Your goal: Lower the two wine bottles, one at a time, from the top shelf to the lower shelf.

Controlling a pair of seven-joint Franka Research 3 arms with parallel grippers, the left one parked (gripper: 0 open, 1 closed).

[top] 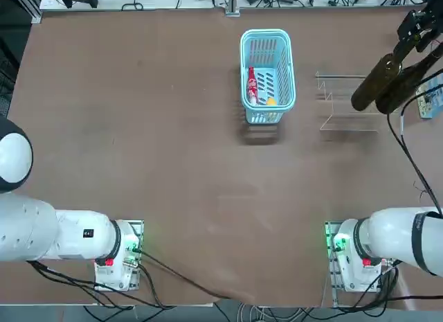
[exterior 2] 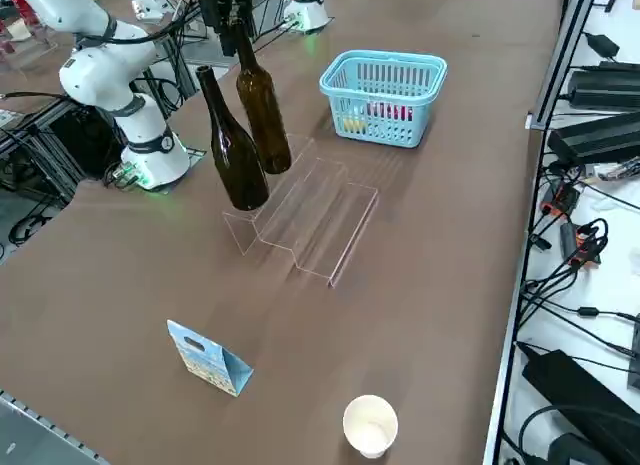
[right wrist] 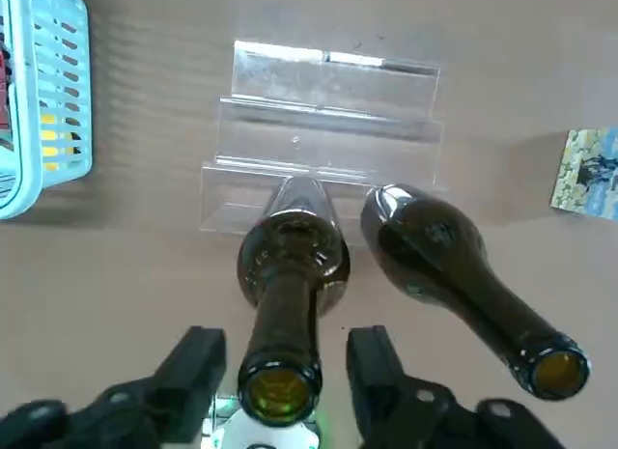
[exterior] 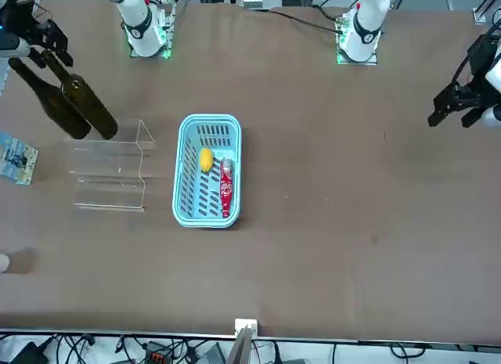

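**Ana:** Wrist view first: where does the right gripper (right wrist: 282, 372) sit?

**Ben:** Its two black fingers (right wrist: 198, 367) stand spread on either side of the neck of one dark olive-brown glass wine bottle (right wrist: 290, 304), with a gap on each side. Nothing is pinched.

**Ana:** And the bottle itself?

**Ben:** Upright on the top shelf (exterior 2: 300, 180), the highest tier of the clear acrylic three-step stand. The side view shows it as the bottle (exterior 2: 262, 105) nearer the basket.

**Ana:** The second dark olive-brown bottle?

**Ben:** It (exterior 2: 230, 150) stands just beside the first on the same tier, toward the stand's end, just outside the gripper's fingers. The lower shelves carry nothing.

**Ana:** What else is on the brown table (top: 173, 163)?

**Ben:** A light-blue plastic basket (top: 267, 41) near the stand, holding a red bottle (top: 252, 85) and a yellow item (exterior: 205, 159). On the stand's other side sit a small blue folded card (exterior 2: 208, 358) and a white paper cup (exterior 2: 370, 425).
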